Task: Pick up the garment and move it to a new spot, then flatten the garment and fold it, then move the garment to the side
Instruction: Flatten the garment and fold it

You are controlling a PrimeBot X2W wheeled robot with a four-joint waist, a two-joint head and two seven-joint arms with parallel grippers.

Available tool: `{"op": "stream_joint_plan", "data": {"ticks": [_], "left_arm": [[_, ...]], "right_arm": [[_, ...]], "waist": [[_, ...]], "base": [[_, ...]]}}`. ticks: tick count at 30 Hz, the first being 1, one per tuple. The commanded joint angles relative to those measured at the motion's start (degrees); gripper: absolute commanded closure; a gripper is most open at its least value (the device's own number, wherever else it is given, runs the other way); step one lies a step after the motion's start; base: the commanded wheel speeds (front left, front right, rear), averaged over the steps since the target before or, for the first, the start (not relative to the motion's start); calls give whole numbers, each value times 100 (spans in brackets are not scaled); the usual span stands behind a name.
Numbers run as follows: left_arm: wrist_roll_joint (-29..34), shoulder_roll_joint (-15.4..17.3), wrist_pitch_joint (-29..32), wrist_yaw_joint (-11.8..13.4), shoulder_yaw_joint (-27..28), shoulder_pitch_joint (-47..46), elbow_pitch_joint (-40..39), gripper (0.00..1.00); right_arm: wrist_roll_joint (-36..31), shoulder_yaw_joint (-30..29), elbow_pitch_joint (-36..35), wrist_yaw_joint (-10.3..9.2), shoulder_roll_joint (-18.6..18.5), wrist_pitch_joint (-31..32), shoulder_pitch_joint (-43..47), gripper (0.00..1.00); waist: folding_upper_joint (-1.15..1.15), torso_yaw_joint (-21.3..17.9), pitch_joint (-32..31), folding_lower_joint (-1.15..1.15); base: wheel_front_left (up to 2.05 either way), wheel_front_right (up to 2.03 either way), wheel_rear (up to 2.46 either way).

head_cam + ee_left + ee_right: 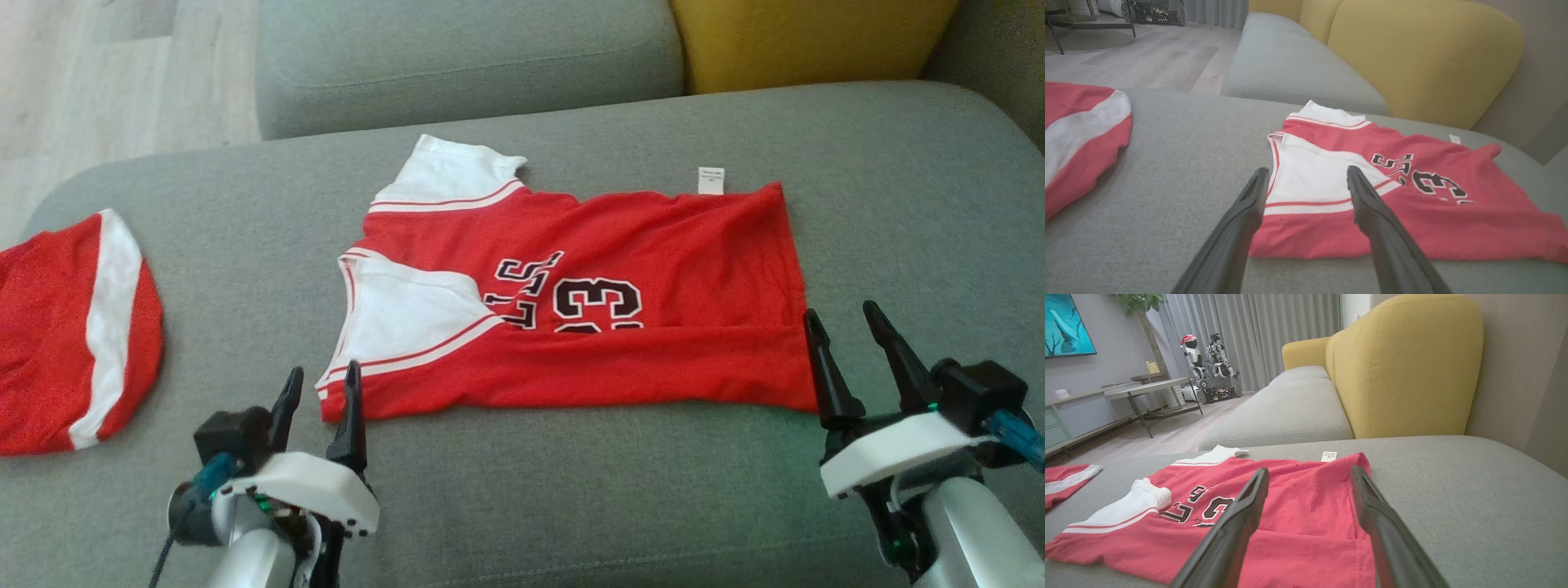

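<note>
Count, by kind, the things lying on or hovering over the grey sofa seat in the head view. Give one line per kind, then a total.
Red and white garments: 2, the numbered jersey and a second garment to its left
Grippers: 2, the left gripper and the right gripper
Total: 4

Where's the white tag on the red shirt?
In the head view, the white tag sticks out from the far edge of the red shirt, right of middle, on the grey sofa.
</note>
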Motion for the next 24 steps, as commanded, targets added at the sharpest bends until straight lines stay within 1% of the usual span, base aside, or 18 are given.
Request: {"op": "stream_joint_plan", "data": {"ticks": [1, 5, 9, 13, 18, 20, 21, 22, 23, 24], "left_arm": [[89, 62, -69, 53, 179, -384, -25, 0], [281, 108, 117, 255, 91, -638, 751, 0], [430, 175, 274, 403, 25, -952, 1352, 0], [463, 216, 367, 496, 33, -1241, 1827, 0], [609, 312, 559, 707, -37, -1512, 2392, 0], [656, 324, 659, 751, -89, -1591, 2583, 0], [680, 299, 734, 639, -190, -1641, 2721, 0], [650, 263, 712, 525, -221, -1664, 2740, 31], [627, 236, 676, 447, -242, -1685, 2759, 97], [635, 219, 641, 382, -286, -1703, 2779, 100]], "right_arm": [[-63, 32, -252, -4, -3, 30, -67, 0], [-165, -35, -555, -4, 98, 207, 34, 0], [-215, -89, -789, -4, 143, 345, 100, 0], [-250, -107, -962, -4, 161, 438, 111, 0], [-259, -99, -1081, -4, 183, 488, 101, 0], [-266, -103, -1098, -4, 190, 501, 110, 0], [-271, -124, -1098, -4, 193, 512, 120, 0], [-270, -154, -1081, -4, 202, 528, 127, 0], [-272, -196, -1046, -4, 218, 561, 133, 0], [-271, -241, -985, -4, 243, 625, 144, 0]], "waist": [[0, -59, 32, 0], [0, -194, 105, 0], [0, -315, 234, 0], [0, -430, 365, 0], [0, -554, 478, 0], [0, -580, 500, 0], [0, -587, 516, 0], [0, -580, 522, 0], [0, -564, 527, 0], [0, -536, 529, 0]], "base": [[0, 0, 0], [0, 0, 0], [0, 0, 0], [0, 0, 0], [0, 0, 0], [0, 0, 0], [0, 0, 0], [0, 0, 0], [0, 0, 0], [0, 0, 0]]}}
